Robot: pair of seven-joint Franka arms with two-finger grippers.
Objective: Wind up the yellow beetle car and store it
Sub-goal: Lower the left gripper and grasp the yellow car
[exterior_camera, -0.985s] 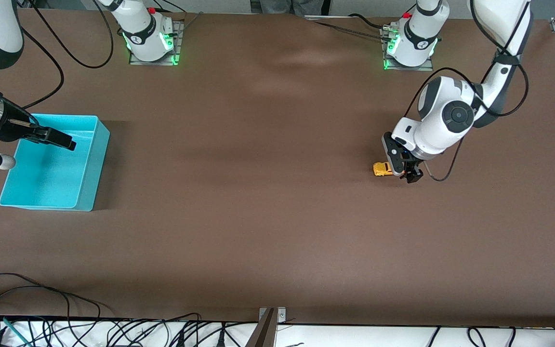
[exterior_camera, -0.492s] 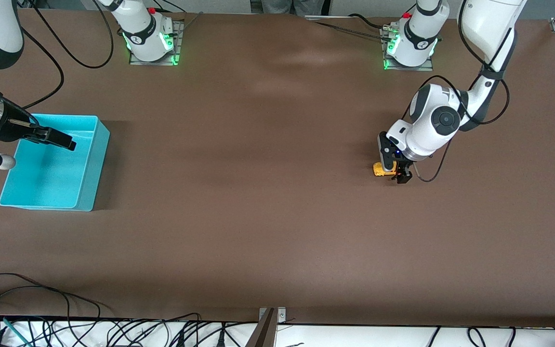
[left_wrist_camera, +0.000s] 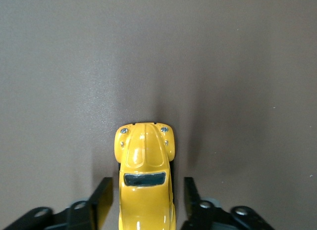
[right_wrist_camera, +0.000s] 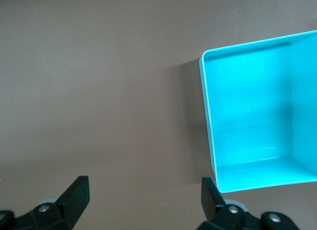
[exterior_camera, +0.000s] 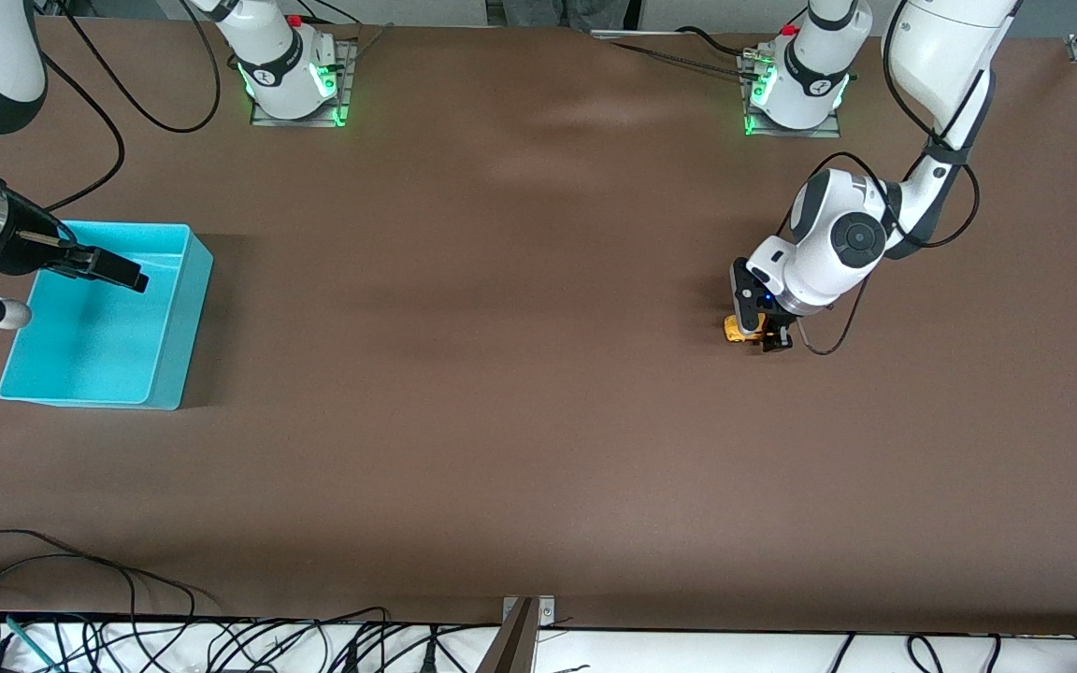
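The yellow beetle car stands on the brown table toward the left arm's end. My left gripper is down at the table over the car's rear half. In the left wrist view the car lies between the two black fingers, with a narrow gap on each side. The left gripper is open and straddles the car. My right gripper waits over the teal bin, and in the right wrist view it is open and empty.
The teal bin is empty and sits at the right arm's end of the table. The two arm bases stand along the table's edge farthest from the front camera. Cables lie along the edge nearest to it.
My left gripper has come down and shifted a little toward the right arm's end, so its fingers now flank the car. The car, the bin and the right arm have not moved.
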